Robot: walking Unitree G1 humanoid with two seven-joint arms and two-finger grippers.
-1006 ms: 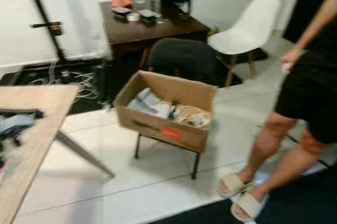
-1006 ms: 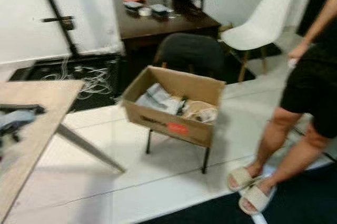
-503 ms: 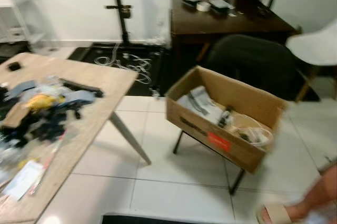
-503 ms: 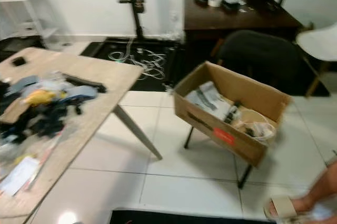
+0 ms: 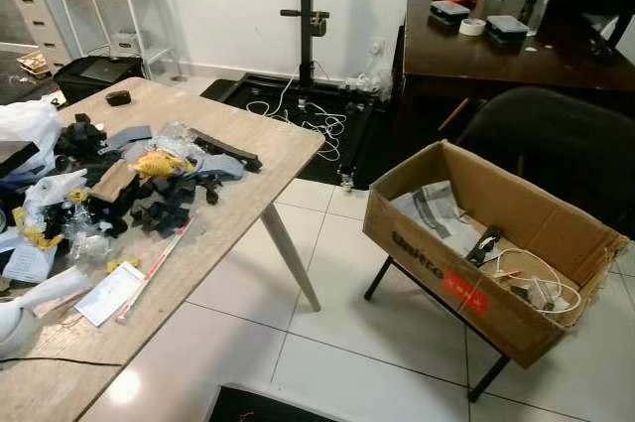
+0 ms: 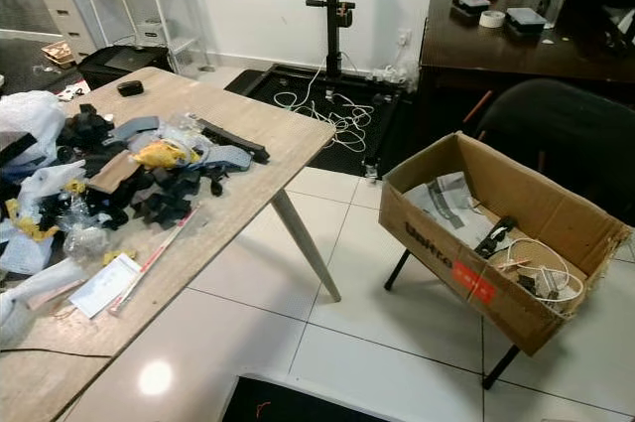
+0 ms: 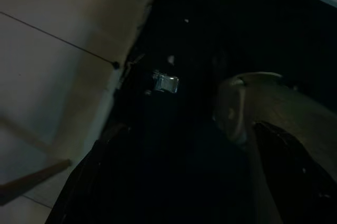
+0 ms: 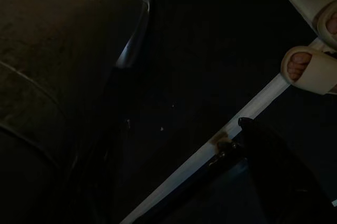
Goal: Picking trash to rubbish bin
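Observation:
A light wooden table [image 5: 268, 159] on the left carries a heap of trash [image 5: 149, 189]: black scraps, a yellow wrapper [image 5: 162, 162], clear plastic, paper slips and a white bag [image 5: 25, 124]. To its right an open cardboard box [image 5: 437, 253] with a red label rests on a black folding stand, with papers [image 5: 437, 218] and white cables [image 5: 531, 283] inside. Both arms hang low over dark floor. In the dim left wrist view my left gripper [image 7: 184, 145] is open and holds nothing. My right gripper [image 8: 179, 129] is open too, nothing between its fingers.
A dark desk [image 5: 476, 55] with bottles and small items stands at the back, a black chair [image 5: 556, 139] before it. A black pole stand [image 5: 305, 5] and loose floor cables [image 5: 317, 119] lie behind the table. A person's sandalled feet [image 8: 308, 68] are near my right side.
The camera has swung left: the table with its trash heap has come fully into view, the box now sits at the right, and the person has left the head views.

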